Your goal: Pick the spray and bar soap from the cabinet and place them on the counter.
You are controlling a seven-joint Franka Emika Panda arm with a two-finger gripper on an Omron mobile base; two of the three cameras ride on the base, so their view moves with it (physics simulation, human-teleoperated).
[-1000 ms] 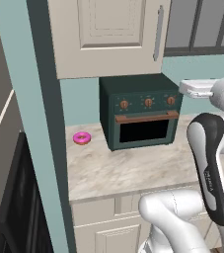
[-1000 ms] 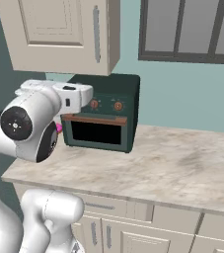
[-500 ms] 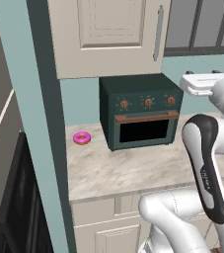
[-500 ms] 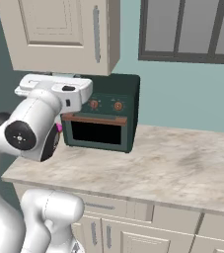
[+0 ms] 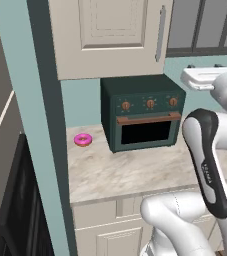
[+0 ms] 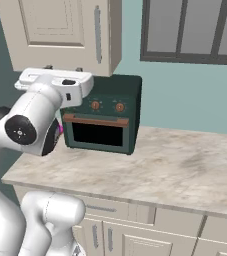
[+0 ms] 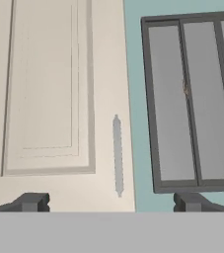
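- Pincer (image 7: 111, 202) spread wide, its two dark fingertips (image 7: 32, 201) standing far apart at the bottom of the hand view, nothing between them, facing the closed door of the cabinet (image 7: 49, 99).
- White arm (image 5: 210, 165) rises from the base, its flat hand raised level with the top of the dark-green oven (image 5: 142, 117) in the left base view; in the right base view the hand hangs just below the cabinet's (image 6: 60, 30) bottom edge, in front of the oven's (image 6: 105, 120) left side.
- Beige marbled counter (image 6: 175, 170) stretches over cream base cabinets (image 6: 135, 230), bare to the right of the oven.
- Pink ring donut (image 5: 83, 140) lies on the counter (image 5: 125, 172) left of the oven, near the teal wall.
- Oven sits at the back of the counter, directly under the wall cabinet (image 5: 110, 35).
- Cabinet door is shut, its long silver bar handle (image 7: 117, 155) running vertically near the door's right edge; spray and bar soap cannot be seen behind it.
- Dark-framed window (image 7: 192, 99) sits on the teal wall just right of the cabinet.
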